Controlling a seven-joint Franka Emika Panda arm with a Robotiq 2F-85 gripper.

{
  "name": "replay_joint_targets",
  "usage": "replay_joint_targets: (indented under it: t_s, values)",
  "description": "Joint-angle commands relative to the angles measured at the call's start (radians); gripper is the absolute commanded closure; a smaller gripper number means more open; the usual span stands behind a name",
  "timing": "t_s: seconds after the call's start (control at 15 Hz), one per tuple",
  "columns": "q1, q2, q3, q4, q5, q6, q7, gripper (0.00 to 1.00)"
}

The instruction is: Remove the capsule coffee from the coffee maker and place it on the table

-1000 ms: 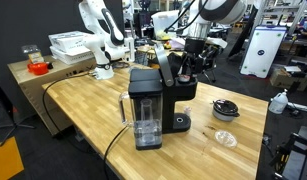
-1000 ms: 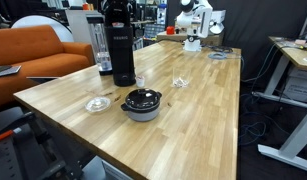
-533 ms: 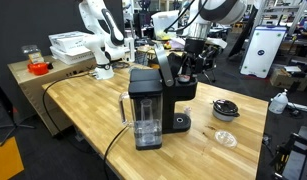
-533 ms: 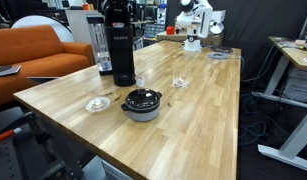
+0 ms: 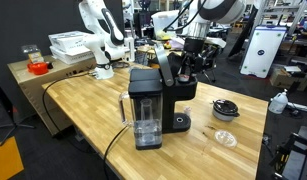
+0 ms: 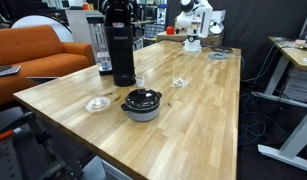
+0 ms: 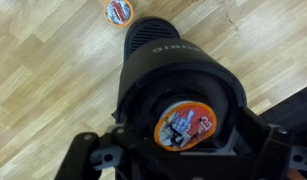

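The black coffee maker (image 5: pixel 158 98) stands on the wooden table (image 5: pixel 78 115) with its clear water tank (image 5: pixel 145 122) in front and its top lid (image 5: pixel 167 70) raised. It also shows in an exterior view (image 6: pixel 119 45). In the wrist view I look straight down into its open chamber (image 7: pixel 143 95). The coffee capsule (image 7: pixel 183 124), with an orange rim and printed foil, sits in that chamber. My gripper (image 7: pixel 188 162) hovers just above it, fingers spread wide to either side, open and holding nothing. In an exterior view the gripper (image 5: pixel 189 66) is over the machine's top.
A second capsule (image 7: pixel 117 11) lies on the table beyond the machine. A grey bowl with a black lid (image 6: pixel 141 103), a small dish (image 6: pixel 97 103) and a small glass (image 6: pixel 139 82) stand nearby. A white robot arm (image 5: pixel 97 40) and white boxes (image 5: pixel 68 44) are behind.
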Motion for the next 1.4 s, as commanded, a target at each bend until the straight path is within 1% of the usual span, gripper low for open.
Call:
replay_joint_targets:
  t_s: [0.0, 0.4, 0.47, 0.6, 0.93, 1.2, 1.33]
  values:
    - [-0.011, 0.030, 0.010, 0.049, 0.011, -0.028, -0.038, 0.00]
    - [-0.012, 0.059, 0.015, 0.086, 0.011, -0.042, -0.050, 0.00]
    - [-0.013, 0.061, 0.015, 0.087, 0.013, -0.043, -0.052, 0.06]
    - [-0.013, 0.061, 0.016, 0.092, 0.014, -0.043, -0.052, 0.34]
    - [-0.013, 0.062, 0.020, 0.099, 0.017, -0.062, -0.051, 0.67]
    - [-0.014, 0.064, 0.020, 0.103, 0.021, -0.070, -0.051, 0.71]
    - [-0.016, 0.063, 0.019, 0.109, 0.023, -0.075, -0.051, 0.76]
